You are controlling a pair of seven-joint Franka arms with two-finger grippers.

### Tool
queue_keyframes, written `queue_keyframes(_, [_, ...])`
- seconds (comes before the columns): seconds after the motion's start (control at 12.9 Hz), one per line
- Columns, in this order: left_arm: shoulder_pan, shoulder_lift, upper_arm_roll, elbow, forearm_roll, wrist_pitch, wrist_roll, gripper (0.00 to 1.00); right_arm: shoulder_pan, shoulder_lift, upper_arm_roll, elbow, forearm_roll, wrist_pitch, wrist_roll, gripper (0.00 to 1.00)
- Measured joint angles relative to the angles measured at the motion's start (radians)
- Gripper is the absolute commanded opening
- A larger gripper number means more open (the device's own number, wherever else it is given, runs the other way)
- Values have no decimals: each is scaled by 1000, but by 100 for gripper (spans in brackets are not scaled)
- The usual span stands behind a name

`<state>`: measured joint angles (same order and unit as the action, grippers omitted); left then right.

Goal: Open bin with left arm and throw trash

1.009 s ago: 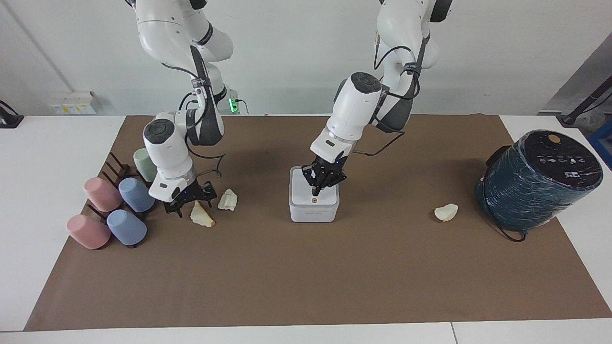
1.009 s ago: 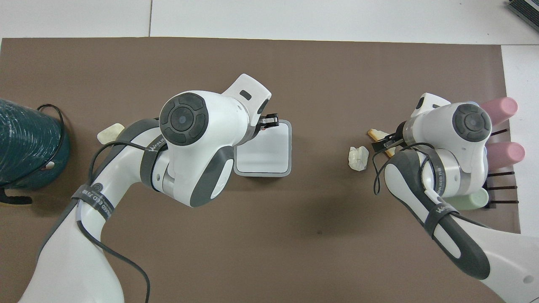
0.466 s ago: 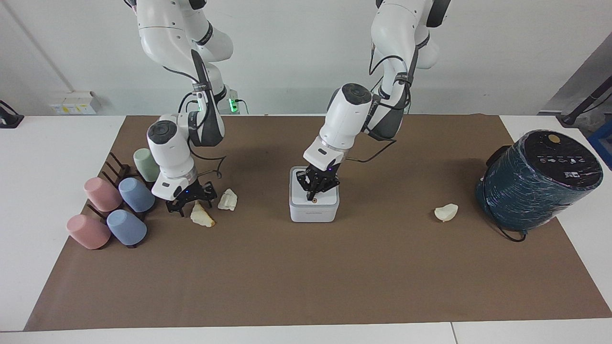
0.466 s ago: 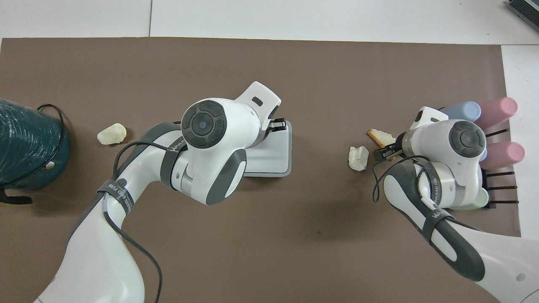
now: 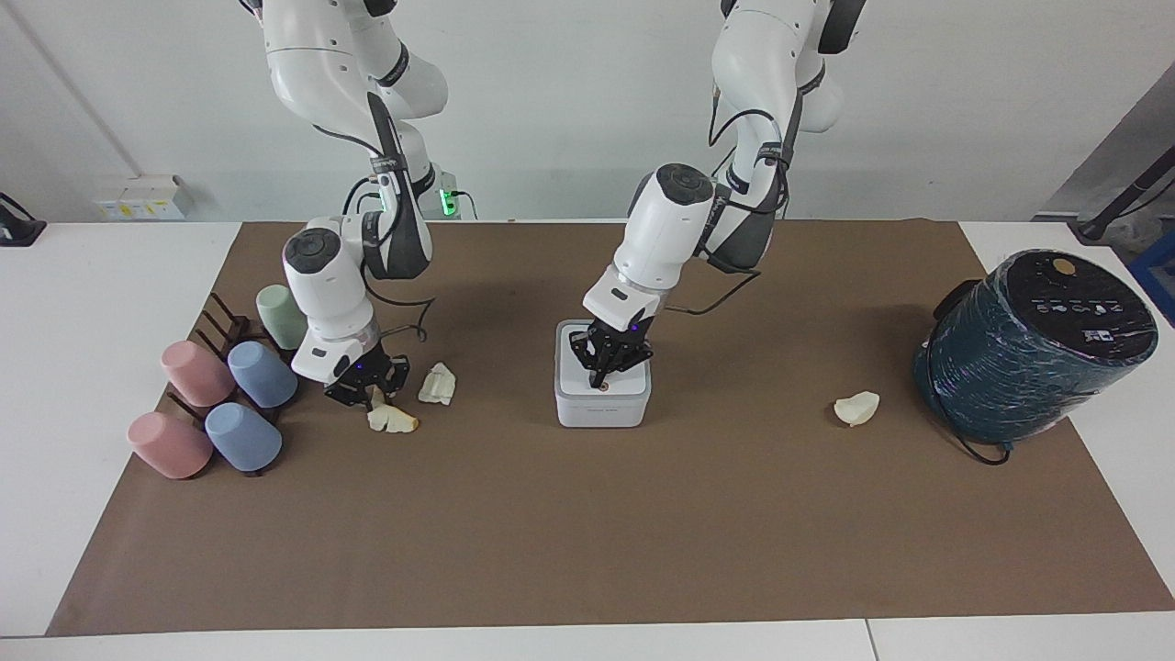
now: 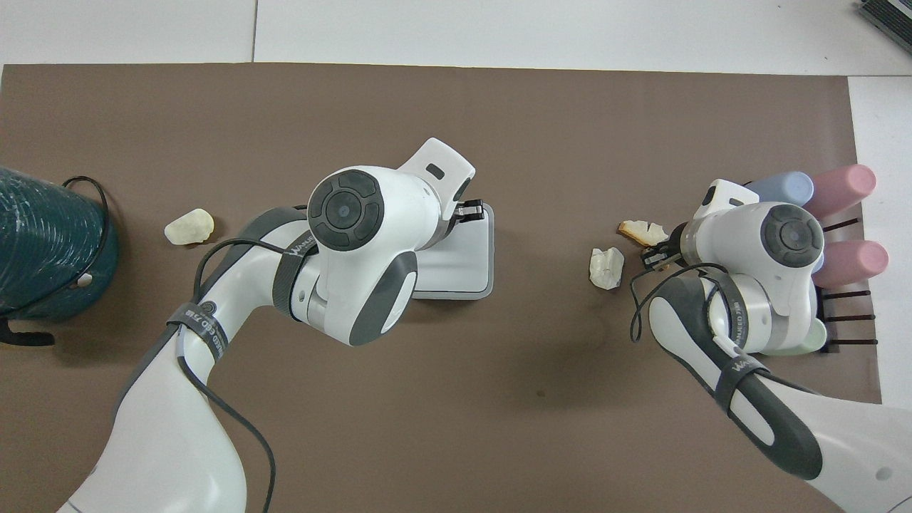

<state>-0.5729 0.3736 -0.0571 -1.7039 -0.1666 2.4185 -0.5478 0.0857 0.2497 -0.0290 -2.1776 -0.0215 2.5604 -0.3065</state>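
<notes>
1. In the middle of the brown mat (image 5: 587, 551) stands the bin (image 5: 602, 402), its lid flat and closed. The left gripper (image 5: 601, 378) rests its clenched fingertips on the lid, at the orange dot; it holds nothing.
2. Toward the right arm's end, the right gripper (image 5: 371, 397) is down at the yellowish scrap (image 5: 393, 420); I cannot tell if its fingers have closed on it.
3. A second scrap (image 5: 438, 385) lies just beside; a third scrap (image 5: 856, 408) lies near the dark-teal cylinder (image 5: 1033, 344).
4. I judge that the step in hand is opening the bin, together with the first pick.
5. The next move calls for a firm press until the lid rises, then lifting the scrap over the bin.
</notes>
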Motion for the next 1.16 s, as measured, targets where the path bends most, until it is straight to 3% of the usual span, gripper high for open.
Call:
queue_keyframes(0.23, [0, 3, 0, 0, 0, 5, 0, 0, 0, -2, 7, 9, 8, -7, 10, 0])
queue_keyframes(0.62, [0, 4, 2, 10, 0, -5, 0, 0, 0, -53, 12, 129, 18, -209, 30, 0])
queue_keyframes(1.16, [71, -14, 40, 284, 26, -499, 2, 0, -1, -144, 10, 278, 107, -464, 142, 0])
